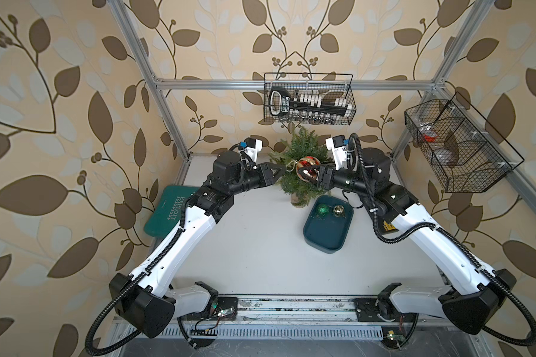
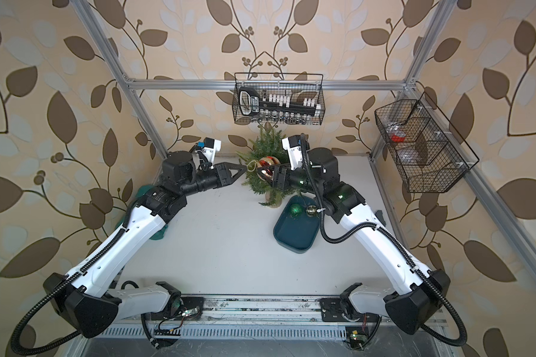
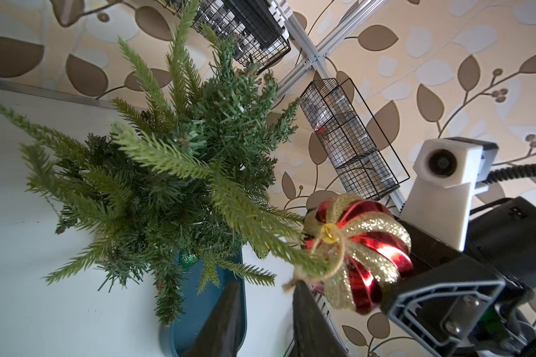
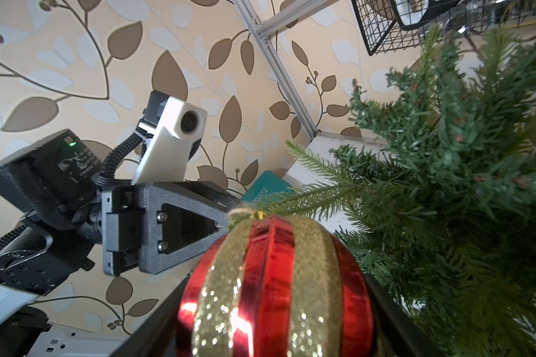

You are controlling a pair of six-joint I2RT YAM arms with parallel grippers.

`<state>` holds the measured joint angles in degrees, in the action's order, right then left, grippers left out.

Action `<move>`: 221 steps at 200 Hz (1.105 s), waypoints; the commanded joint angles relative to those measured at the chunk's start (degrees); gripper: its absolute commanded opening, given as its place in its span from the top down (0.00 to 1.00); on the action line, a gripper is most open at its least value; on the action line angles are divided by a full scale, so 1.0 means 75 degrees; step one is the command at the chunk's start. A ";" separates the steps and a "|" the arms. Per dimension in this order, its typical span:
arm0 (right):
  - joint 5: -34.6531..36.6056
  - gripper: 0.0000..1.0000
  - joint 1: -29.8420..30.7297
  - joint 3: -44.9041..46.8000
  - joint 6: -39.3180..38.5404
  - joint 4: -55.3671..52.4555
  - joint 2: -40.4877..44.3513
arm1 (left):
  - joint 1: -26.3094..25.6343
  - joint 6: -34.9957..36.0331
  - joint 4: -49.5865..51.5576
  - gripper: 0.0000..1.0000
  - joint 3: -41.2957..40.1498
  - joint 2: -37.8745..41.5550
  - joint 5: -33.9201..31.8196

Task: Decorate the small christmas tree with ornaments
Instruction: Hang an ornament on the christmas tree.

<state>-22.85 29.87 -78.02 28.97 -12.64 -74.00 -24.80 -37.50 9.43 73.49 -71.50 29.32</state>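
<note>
My right gripper [image 1: 309,175] clamping red-and-gold striped ball [image 1: 307,162] against small christmas tree [image 1: 300,145]; my left gripper [image 3: 266,286] narrowly parted, hovering beside twine loop [image 3: 293,281].

Leaf-patterned wallpaper [image 1: 75,92] surrounds a white table [image 1: 260,247] inside an aluminium frame [image 1: 214,82].

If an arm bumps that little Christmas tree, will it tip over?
Possibly: the small christmas tree spreads wide branches over a narrow tan base, so it looks easy to tip. Its thin branch tips would probably flex first, absorbing light bumps.
</note>
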 commanded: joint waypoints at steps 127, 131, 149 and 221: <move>0.0071 0.34 -0.0013 -0.0041 0.0676 0.0219 -0.0287 | -0.0034 0.0198 -0.0284 0.64 0.0505 -0.0193 -0.0365; 0.0059 0.34 -0.0011 -0.0066 0.0700 0.0190 -0.0310 | -0.0034 0.0193 -0.0295 0.64 0.0502 -0.0193 -0.0361; 0.0159 0.34 -0.0013 -0.0119 0.0812 0.0091 -0.0363 | -0.0034 0.0120 -0.0352 0.64 0.0463 -0.0172 -0.0290; 0.0549 0.34 -0.0012 0.0170 0.1088 0.0024 -0.0052 | -0.0031 0.0189 -0.0111 0.64 0.0442 -0.0102 -0.0492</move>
<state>-20.93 29.87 -77.91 35.86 -12.19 -76.49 -24.80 -37.36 9.34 75.02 -73.32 26.57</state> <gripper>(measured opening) 0.728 0.360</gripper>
